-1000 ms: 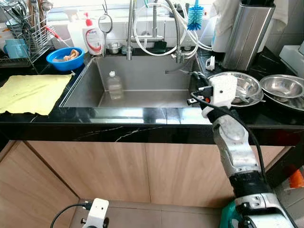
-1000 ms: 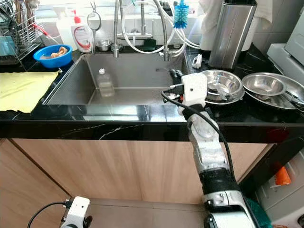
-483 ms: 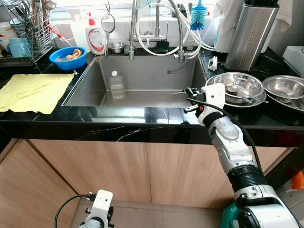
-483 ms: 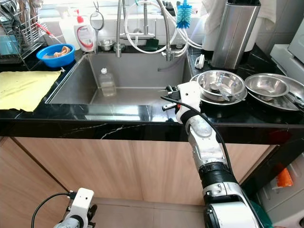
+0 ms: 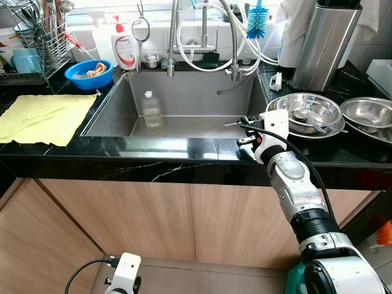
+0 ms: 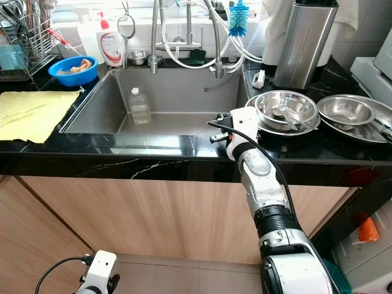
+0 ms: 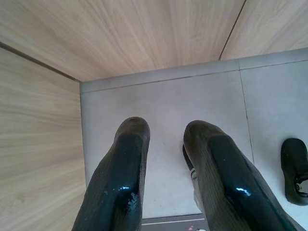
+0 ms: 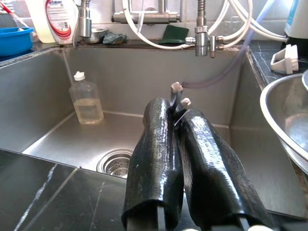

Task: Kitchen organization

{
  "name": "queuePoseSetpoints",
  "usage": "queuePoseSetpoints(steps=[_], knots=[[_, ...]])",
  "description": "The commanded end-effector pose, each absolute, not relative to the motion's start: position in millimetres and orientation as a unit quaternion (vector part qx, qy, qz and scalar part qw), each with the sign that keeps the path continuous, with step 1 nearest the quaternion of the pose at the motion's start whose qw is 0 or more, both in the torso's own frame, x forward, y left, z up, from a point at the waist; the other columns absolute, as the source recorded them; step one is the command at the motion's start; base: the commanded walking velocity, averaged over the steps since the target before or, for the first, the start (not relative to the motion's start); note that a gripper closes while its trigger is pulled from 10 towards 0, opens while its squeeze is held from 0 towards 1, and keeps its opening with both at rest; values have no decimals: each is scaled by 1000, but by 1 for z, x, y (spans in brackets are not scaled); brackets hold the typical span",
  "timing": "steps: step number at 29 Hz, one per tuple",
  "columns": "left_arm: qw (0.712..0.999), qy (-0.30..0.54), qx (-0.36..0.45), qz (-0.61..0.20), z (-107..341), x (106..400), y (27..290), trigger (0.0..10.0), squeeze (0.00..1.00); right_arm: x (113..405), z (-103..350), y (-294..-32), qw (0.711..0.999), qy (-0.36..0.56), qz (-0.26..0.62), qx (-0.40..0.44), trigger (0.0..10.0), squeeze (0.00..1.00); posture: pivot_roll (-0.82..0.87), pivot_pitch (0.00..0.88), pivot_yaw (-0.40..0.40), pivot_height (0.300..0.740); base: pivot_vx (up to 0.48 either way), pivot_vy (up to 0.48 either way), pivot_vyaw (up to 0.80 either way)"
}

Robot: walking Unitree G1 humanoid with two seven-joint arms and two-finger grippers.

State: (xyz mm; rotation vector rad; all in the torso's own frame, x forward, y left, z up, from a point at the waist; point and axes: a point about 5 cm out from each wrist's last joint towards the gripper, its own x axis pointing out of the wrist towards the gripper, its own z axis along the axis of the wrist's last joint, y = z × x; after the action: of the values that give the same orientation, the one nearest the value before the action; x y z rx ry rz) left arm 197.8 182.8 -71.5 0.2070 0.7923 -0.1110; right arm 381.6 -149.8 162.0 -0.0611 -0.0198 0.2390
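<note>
Evidently the right gripper [image 8: 177, 102] is drawing back from the steel bowls [image 5: 304, 112] toward the sink's [image 5: 184, 125] front right corner, its fingers clamped on a thin metal utensil [image 8: 176, 89], apparently taken from the stack. Its destination is not yet reached; the left gripper [image 7: 166, 139], slightly parted and empty, is hanging idle above the floor [image 7: 166, 98].

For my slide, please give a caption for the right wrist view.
Right gripper pinching thin metal pieces above the steel sink, with a clear bottle standing inside near the drain.
</note>
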Motion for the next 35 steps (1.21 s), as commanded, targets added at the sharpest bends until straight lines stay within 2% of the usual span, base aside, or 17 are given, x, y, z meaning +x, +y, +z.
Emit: queuePoseSetpoints(steps=[1, 15, 16, 17, 19, 20, 21, 24, 25, 35], knots=[[912, 393, 105, -51, -73, 194, 190, 10000, 0, 384, 167, -145, 992, -15, 119, -28, 10000, 0, -66, 0, 68, 740, 0, 0, 0], [915, 386, 104, -55, -72, 197, 186, 10000, 0, 384, 167, -142, 993, -18, 117, -29, 10000, 0, -62, 0, 71, 740, 0, 0, 0], [915, 386, 104, -56, -72, 197, 186, 10000, 0, 384, 167, -142, 992, -19, 118, -28, 10000, 400, -63, 0, 73, 740, 0, 0, 0], [915, 386, 104, -56, -71, 198, 187, 10000, 0, 384, 168, -141, 992, -20, 121, -26, 10000, 639, -64, 0, 73, 740, 0, 0, 0], [915, 386, 105, -56, -71, 198, 187, 10000, 0, 384, 168, -140, 992, -20, 121, -26, 10000, 639, -64, 0, 73, 740, 0, 0, 0], [914, 387, 105, -57, -71, 198, 187, 10000, 0, 384, 169, -140, 992, -21, 121, -26, 10000, 898, -62, 0, 74, 740, 0, 0, 0], [914, 387, 106, -56, -71, 198, 187, 10000, 0, 384, 169, -140, 992, -21, 121, -25, 10000, 973, -62, 0, 75, 740, 0, 0, 0], [914, 387, 106, -56, -71, 198, 188, 10000, 0, 384, 169, -140, 992, -21, 118, -27, 10000, 957, -63, 0, 75, 740, 0, 0, 0], [913, 389, 107, -55, -71, 197, 189, 10000, 0, 385, 169, -139, 992, -23, 118, -27, 10000, 1000, -64, 0, 76, 740, 0, 0, 0], [911, 394, 107, -54, -73, 196, 190, 10000, 0, 385, 174, -139, 993, -36, 111, -26, 10000, 1000, -65, 0, 78, 740, 0, 0, 0]])
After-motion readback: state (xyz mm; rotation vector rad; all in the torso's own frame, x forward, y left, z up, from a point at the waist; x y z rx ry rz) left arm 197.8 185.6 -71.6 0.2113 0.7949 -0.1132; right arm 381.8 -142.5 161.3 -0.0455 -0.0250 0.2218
